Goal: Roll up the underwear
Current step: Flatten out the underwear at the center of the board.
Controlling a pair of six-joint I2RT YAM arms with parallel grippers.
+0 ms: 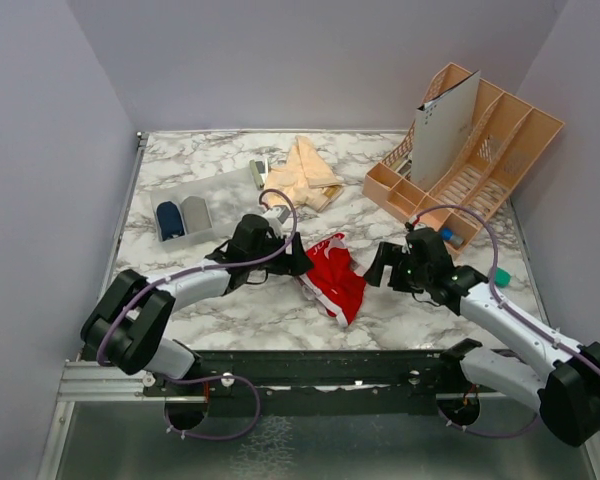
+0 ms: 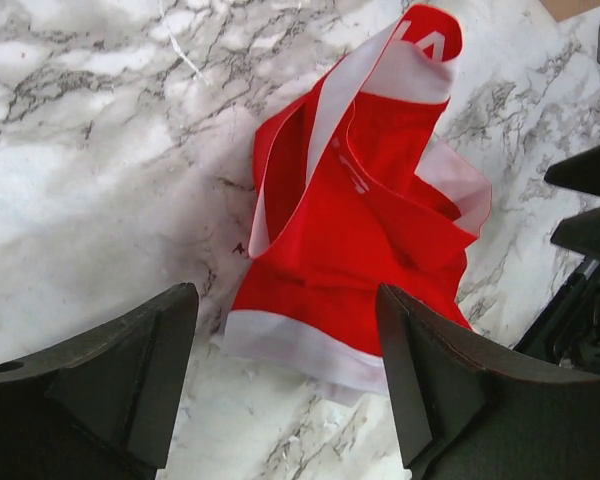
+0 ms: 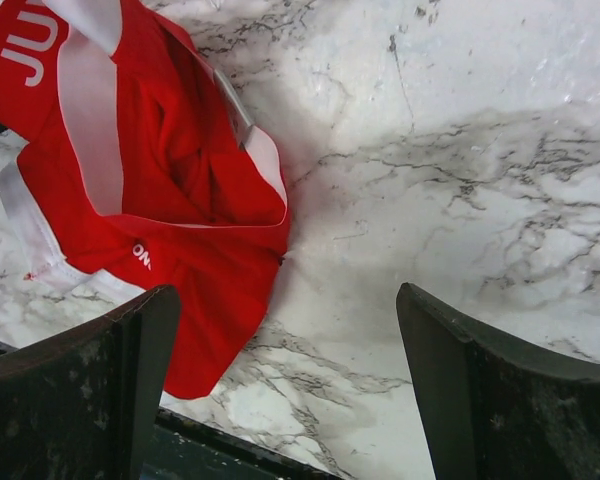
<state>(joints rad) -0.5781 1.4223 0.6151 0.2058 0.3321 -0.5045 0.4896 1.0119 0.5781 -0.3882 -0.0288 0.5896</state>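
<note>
The red underwear (image 1: 335, 272) with white trim lies crumpled and loosely folded on the marble table, between my two grippers. My left gripper (image 1: 298, 260) is at its left edge. In the left wrist view this gripper (image 2: 285, 385) is open, and the white band of the underwear (image 2: 360, 250) lies just ahead of the fingertips, not pinched. My right gripper (image 1: 378, 268) is a little to its right. The right wrist view shows that gripper (image 3: 290, 390) open over bare marble, with a corner of the underwear (image 3: 170, 200) beside its left finger (image 3: 110, 390). Peach-beige underwear (image 1: 302, 175) lies piled at the back.
A grey tray (image 1: 212, 192) at the back left holds a dark blue and a grey rolled bundle. An orange divided rack (image 1: 500, 140) with a white board (image 1: 442, 125) leaning in it stands at the back right. The table's dark front rail (image 3: 230, 450) runs just below the red cloth.
</note>
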